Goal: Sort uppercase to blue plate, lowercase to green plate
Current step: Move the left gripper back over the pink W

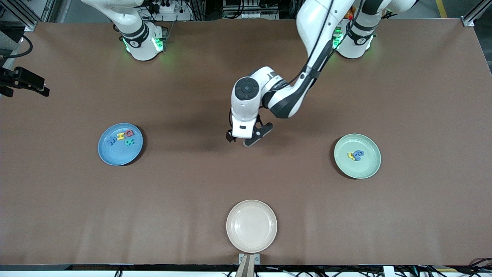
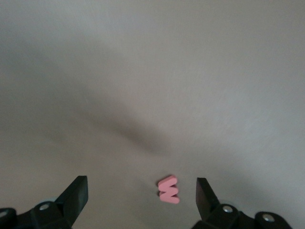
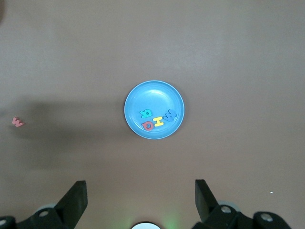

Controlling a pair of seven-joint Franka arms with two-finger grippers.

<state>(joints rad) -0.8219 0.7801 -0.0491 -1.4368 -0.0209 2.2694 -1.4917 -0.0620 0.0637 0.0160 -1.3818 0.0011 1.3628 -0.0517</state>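
The blue plate (image 1: pixel 119 156) (image 3: pixel 152 95) lies toward the right arm's end and holds the uppercase letters: blue M/W (image 1: pixel 112 140), yellow H (image 1: pixel 120 135), red Q (image 1: pixel 130 133) and teal R (image 1: pixel 129 142). The green plate (image 1: pixel 357 171) at the left arm's end holds a yellow h (image 1: pixel 351 155) and small blue letters (image 1: pixel 358 154). A red w (image 2: pixel 168 189) (image 3: pixel 17 122) lies on the bare table mid-way between the plates. My left gripper (image 1: pixel 239 141) (image 2: pixel 142 181) hangs open over it, the w nearer one finger. My right gripper (image 3: pixel 140 183) waits open, high above the blue plate.
A cream plate (image 1: pixel 251 226) with nothing in it sits near the front edge, nearer the front camera than the left gripper. The brown table (image 1: pixel 246 181) stretches bare but for the red w between the three plates.
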